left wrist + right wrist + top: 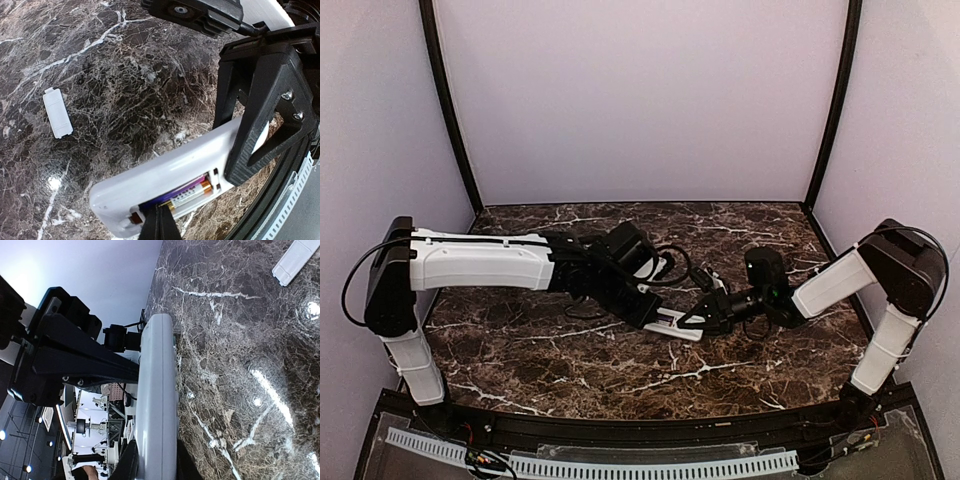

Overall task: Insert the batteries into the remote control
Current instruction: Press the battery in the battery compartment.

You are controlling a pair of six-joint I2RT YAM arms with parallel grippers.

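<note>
Cover piece (pixel 57 112) lies loose on the table (pixel 125 65), well left of the remote control (pixel 165 177), so I judge closing up not yet done. My left gripper (pixel 159 222) is pinched together, tip at the open compartment (pixel 150 206) where a battery (pixel 192 199) already sits; can't tell if a second is in. My right gripper (pixel 710 320) clamps the remote's right end, holding it over the middle of the table.

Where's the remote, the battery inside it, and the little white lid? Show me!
remote control (pixel 165 172): left wrist view, on its white back.
battery (pixel 192 196): left wrist view, on its shiny side showing in the open compartment.
little white lid (pixel 57 112): left wrist view, on its flat middle.
</note>
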